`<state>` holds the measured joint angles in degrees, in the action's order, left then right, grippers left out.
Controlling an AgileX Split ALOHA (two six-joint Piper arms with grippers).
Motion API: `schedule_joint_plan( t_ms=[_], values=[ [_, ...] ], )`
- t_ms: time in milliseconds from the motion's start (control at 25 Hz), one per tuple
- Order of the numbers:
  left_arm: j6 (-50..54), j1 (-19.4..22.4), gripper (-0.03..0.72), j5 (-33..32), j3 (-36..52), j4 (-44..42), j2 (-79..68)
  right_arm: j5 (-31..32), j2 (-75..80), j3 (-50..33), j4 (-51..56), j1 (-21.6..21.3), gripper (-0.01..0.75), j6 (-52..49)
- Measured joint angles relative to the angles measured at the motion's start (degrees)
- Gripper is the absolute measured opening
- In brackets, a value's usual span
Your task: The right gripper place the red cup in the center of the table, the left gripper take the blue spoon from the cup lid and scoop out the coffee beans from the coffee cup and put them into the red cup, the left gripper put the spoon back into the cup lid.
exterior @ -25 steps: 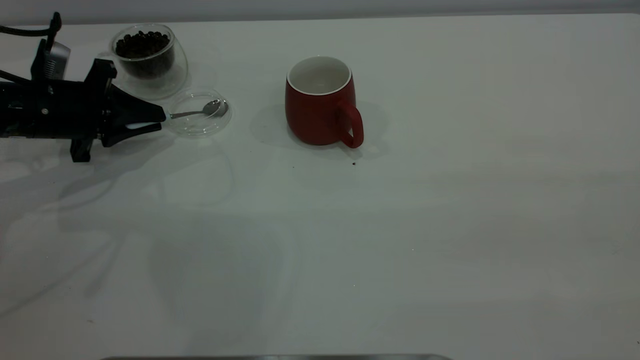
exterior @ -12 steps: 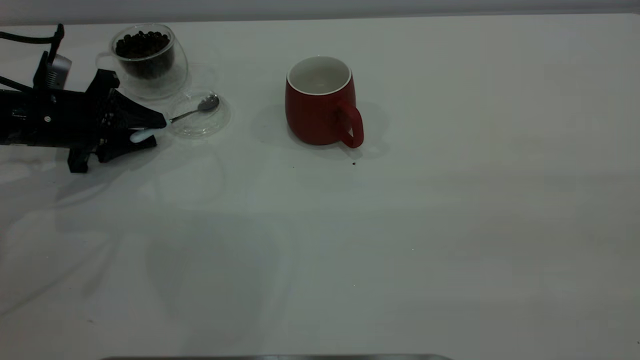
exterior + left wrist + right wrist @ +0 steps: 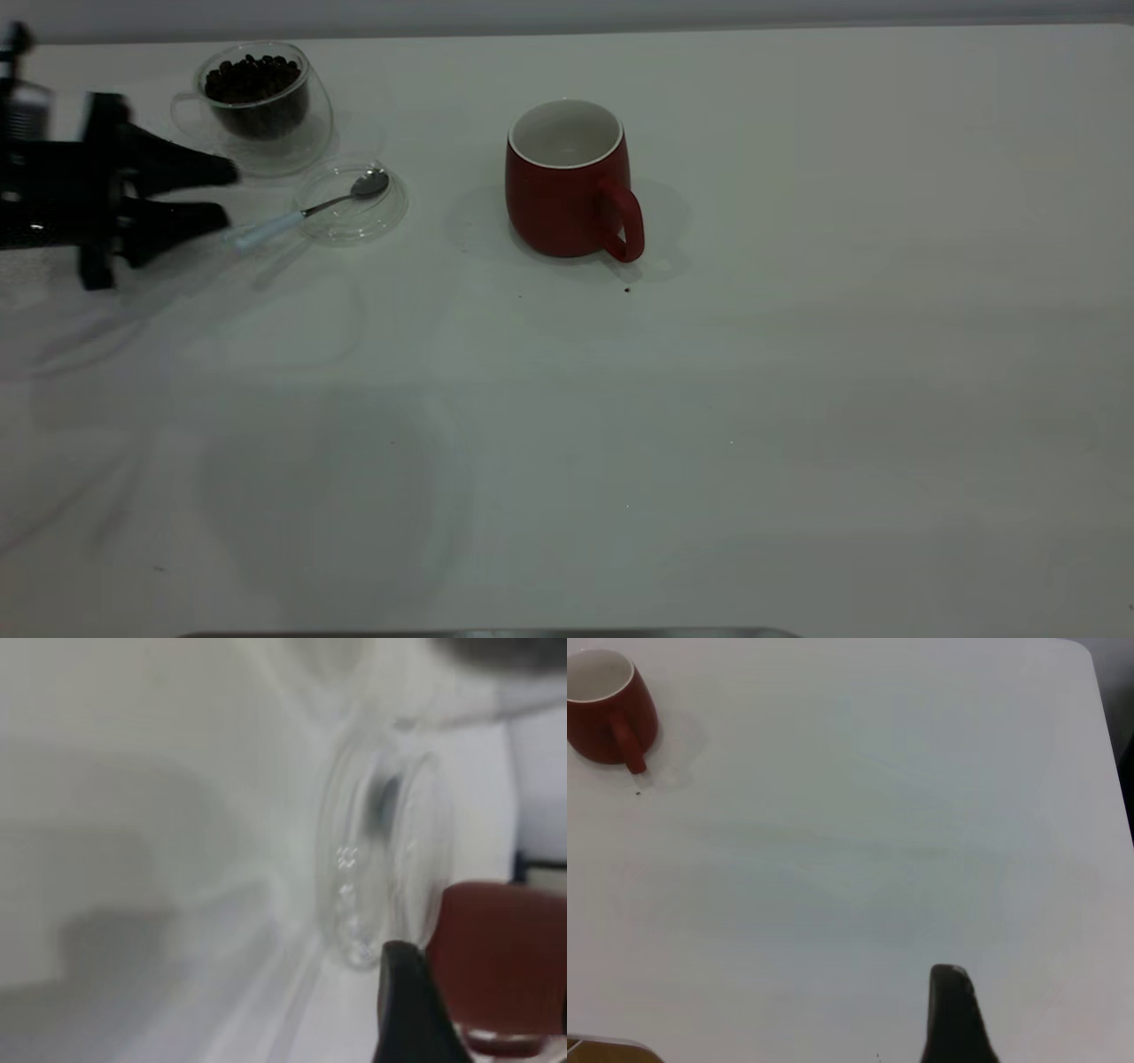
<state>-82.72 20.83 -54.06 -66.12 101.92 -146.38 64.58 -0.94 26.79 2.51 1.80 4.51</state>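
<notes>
Jaws spread on my left gripper, just left of the blue spoon, which lies in the cup lid. Red cup stands mid-table, no beans in view; scooping apparently done.

Broad bare table right of red cup — coffee cup, cup lid crowd far-left corner.
</notes>
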Motion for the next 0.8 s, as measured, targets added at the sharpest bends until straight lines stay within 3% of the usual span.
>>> schedule_joint_plan(
  t_ms=[200,440,600,800],
  values=[
    [1.56,8.04,0.462,-8.76,0.0,-2.48,0.58,0.0,0.0,0.0,0.0,0.0,0.52,0.0],
    [5.04,15.99,0.462,-9.66,0.05,-1.16,11.82,0.0,0.0,0.0,0.0,0.0,0.52,0.0],
    [7.14,15.36,0.462,-10.34,0.12,-0.96,25.72,0.0,0.0,0.0,0.0,0.0,0.52,0.0],
    [7.8,8.64,0.462,-11.55,0.49,-1.96,43.62,0.0,0.0,0.0,0.0,0.0,0.52,0.0]
  ],
)
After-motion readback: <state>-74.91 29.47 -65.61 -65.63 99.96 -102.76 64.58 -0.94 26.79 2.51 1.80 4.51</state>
